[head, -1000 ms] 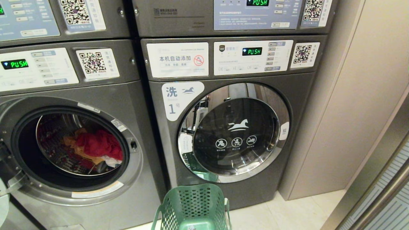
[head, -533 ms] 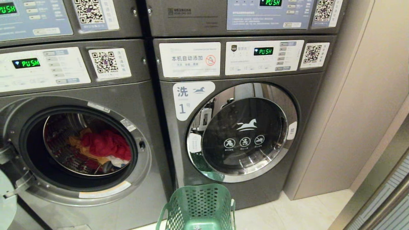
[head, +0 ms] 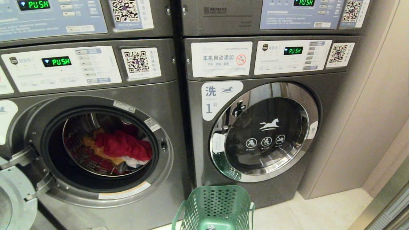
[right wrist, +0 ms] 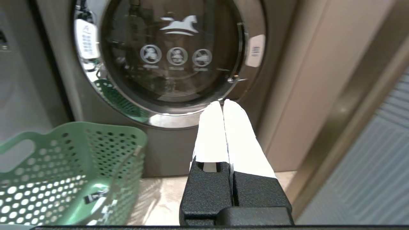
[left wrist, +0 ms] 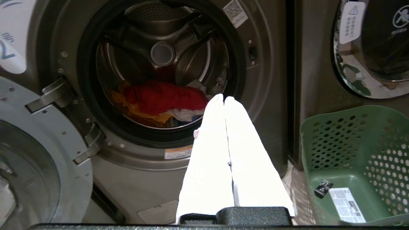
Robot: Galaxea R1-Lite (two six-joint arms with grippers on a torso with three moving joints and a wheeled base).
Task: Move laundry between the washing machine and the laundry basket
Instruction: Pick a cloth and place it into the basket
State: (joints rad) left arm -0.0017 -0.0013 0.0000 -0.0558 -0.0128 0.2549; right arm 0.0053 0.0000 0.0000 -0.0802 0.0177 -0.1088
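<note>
Grey steel fronts fill the head view: the washing machine [head: 96, 150] with its door swung open takes the lower left of the frame, and a like washer marked 1 [head: 262, 131], door shut, takes the centre right. Between them at the bottom edge stands the laundry basket [head: 217, 204], green and perforated, on the pale floor [head: 319, 210]; it looks empty but for a label and a small tag.

Inside the open drum lies the laundry [head: 123, 147], a red piece heaped over orange-yellow and white ones, low and toward the front, its long axis running across the drum mouth.

Neither arm shows in the head view. In the left wrist view the left end effector [left wrist: 223, 99] has its white fingers pressed together and empty, pointing straight at the drum mouth, with the laundry [left wrist: 163, 97] just beyond its tips. The right end effector [right wrist: 222, 102], likewise together and empty, faces the shut door of washer 1.

So the left arm is the nearer. The round opening is wide and unobstructed; the hinged door [head: 16, 198] at lower left and the basket rim bound the path.
</note>
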